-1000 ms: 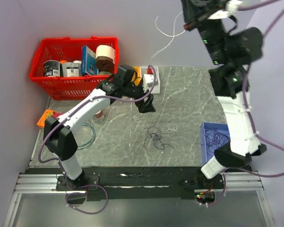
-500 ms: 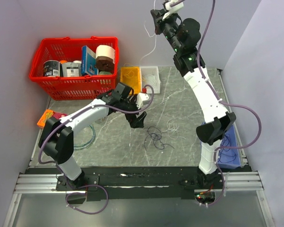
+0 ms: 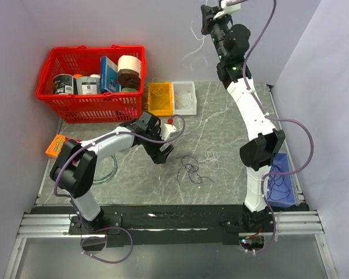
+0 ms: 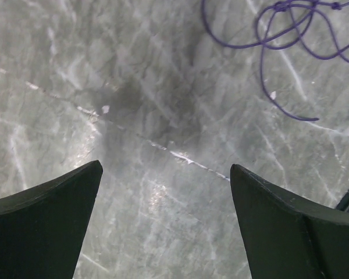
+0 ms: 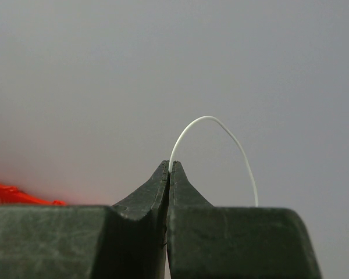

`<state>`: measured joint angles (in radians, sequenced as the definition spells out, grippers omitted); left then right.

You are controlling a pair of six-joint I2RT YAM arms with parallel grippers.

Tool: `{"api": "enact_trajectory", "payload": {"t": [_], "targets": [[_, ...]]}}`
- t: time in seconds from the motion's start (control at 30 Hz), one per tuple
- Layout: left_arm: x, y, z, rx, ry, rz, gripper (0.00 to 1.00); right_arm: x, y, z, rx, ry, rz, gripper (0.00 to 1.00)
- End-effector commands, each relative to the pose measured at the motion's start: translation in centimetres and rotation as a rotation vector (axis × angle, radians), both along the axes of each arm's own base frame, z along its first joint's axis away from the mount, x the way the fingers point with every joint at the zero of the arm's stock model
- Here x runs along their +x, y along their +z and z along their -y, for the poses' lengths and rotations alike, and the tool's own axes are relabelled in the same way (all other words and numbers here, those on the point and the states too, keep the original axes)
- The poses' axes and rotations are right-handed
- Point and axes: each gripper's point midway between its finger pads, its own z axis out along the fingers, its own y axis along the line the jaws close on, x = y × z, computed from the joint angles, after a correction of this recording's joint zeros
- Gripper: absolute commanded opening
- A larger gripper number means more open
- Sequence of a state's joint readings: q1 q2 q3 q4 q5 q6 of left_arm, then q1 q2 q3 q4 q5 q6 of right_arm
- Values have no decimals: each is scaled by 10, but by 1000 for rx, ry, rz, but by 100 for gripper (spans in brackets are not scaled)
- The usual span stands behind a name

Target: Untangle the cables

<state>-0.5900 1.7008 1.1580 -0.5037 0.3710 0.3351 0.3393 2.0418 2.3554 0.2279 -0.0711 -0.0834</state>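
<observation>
Place: you were in a robot lab.
Signs: you had a metal rail point(image 3: 46, 225), plain walls point(image 3: 104, 23), a stocked basket point(image 3: 93, 49).

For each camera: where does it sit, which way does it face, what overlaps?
Top external: high behind the robot, looking down on the table; left arm, right arm show.
Left wrist: low, facing the tabletop; open left gripper, purple cable.
Right wrist: raised, facing the wall; right gripper pinching white wire.
Shared: top view shows both wires.

My left gripper point(image 3: 162, 154) nears the dark purple tangle of thin wires point(image 3: 191, 168) — my right gripper point(image 3: 207, 13) carries its thin white wire point(image 5: 212, 118) leftward.
</observation>
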Motion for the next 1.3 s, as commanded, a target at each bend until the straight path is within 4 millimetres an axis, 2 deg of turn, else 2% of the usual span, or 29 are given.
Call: {"api": "enact_trajectory", "payload": {"t": [0.0, 0.23, 0.33, 0.63, 0.83, 1.07, 1.27], "targets": [[17, 7, -8, -14, 48, 46, 98, 15, -17, -5, 17, 11, -23, 0], [23, 5, -21, -28, 81, 29, 98, 22, -20, -5, -20, -7, -20, 0], [22, 1, -25, -26, 90, 16, 98, 20, -13, -3, -33, -13, 3, 0], [23, 0, -26, -38, 95, -5, 98, -6, 38, 11, -15, -56, 145, 0], [21, -3, -27, -35, 92, -14, 98, -20, 53, 5, 1, 0, 193, 0], [20, -3, -27, -37, 92, -16, 98, -25, 62, 5, 0, -5, 225, 0], [20, -2, -26, -39, 90, -20, 98, -12, 40, -1, -15, 7, 177, 0]]}}
